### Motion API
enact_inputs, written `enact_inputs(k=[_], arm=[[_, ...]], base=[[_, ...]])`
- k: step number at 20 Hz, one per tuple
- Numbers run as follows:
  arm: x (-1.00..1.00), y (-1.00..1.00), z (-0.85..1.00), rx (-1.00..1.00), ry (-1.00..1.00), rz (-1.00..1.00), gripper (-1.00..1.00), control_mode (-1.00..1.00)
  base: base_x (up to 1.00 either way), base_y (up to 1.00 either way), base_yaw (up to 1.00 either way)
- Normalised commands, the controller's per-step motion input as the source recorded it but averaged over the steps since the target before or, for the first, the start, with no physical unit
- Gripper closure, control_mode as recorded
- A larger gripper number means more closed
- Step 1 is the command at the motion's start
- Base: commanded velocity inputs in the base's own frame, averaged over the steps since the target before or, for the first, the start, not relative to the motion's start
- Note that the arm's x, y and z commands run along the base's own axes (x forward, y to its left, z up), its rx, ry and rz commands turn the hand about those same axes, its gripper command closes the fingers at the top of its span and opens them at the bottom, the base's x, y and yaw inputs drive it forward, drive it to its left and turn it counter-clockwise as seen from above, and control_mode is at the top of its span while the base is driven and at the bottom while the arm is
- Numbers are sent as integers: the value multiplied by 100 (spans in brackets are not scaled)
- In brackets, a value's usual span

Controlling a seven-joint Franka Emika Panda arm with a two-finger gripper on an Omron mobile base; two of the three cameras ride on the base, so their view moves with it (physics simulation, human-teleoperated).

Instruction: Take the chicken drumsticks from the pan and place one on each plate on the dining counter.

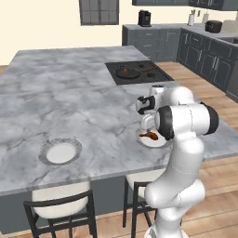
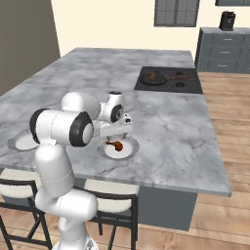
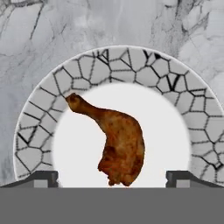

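Note:
One chicken drumstick [image 3: 117, 146] lies on the white centre of the near plate [image 3: 131, 65], bone end pointing to the upper left of the hand view. My gripper [image 3: 113, 178] hovers just above it, open, its fingertips [image 3: 46, 177] wide apart on either side of the meat and not touching it. From the base, the same plate [image 1: 160, 143] and drumstick [image 1: 148, 135] sit under the gripper [image 1: 148, 123] at the front edge of the dining counter [image 1: 83, 107]. A second plate [image 1: 60, 151] lies bare to the left. The pan [image 1: 128, 72] on the stove holds another drumstick [image 1: 124, 70].
The black stovetop [image 1: 158, 74] is set into the counter's far right. Two stools [image 1: 60, 204] stand under the counter's front edge beside my base. Dark cabinets [image 1: 204, 56] line the back wall and the right side.

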Motion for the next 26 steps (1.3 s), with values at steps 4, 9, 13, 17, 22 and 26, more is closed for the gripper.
enact_inputs(k=[4, 9, 13, 17, 22, 26], arm=[[-85, -6, 51, 16, 0, 0, -100, -100], [-96, -1, 39, 12, 0, -5, -100, -100], [-89, 0, 32, 5, 0, -2, -100, -100], [-69, 0, 33, 0, 1, -2, -100, -100], [-62, 9, 16, 0, -14, -5, -100, -100], [-4, 0, 2, 0, -4, 0, -100, -100]], base=[[0, 0, 0], [0, 0, 0], [0, 0, 0], [0, 0, 0], [0, 0, 0], [0, 0, 0]])
